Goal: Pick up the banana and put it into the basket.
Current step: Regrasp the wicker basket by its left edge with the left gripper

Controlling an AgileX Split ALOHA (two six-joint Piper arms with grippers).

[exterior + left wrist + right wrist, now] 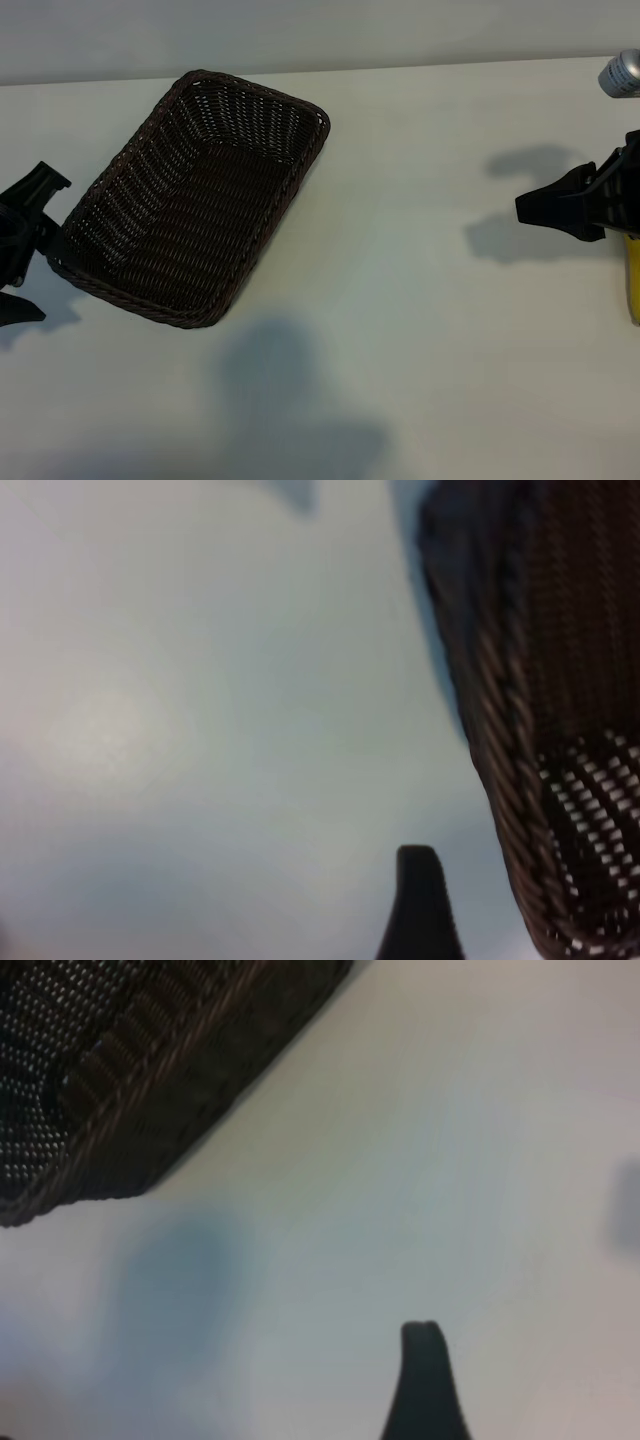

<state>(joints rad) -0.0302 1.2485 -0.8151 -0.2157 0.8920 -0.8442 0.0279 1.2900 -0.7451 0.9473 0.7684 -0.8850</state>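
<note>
The dark brown wicker basket [195, 200] lies empty, left of the table's middle. Only a yellow strip of the banana [633, 285] shows, at the far right edge just under my right arm. The rest of it is cut off or covered. My right gripper [540, 210] hovers beside the banana, pointing toward the basket, open and holding nothing. One of its fingers [424, 1385] shows over bare table. My left gripper [42, 248] stands open at the basket's left end. Its visible finger [420, 905] sits close beside the basket rim [510, 810].
A grey metallic can-like object [622, 72] stands at the far right, behind the right arm. The white table [420, 330] stretches between the basket and the right gripper, with a wall along its back edge.
</note>
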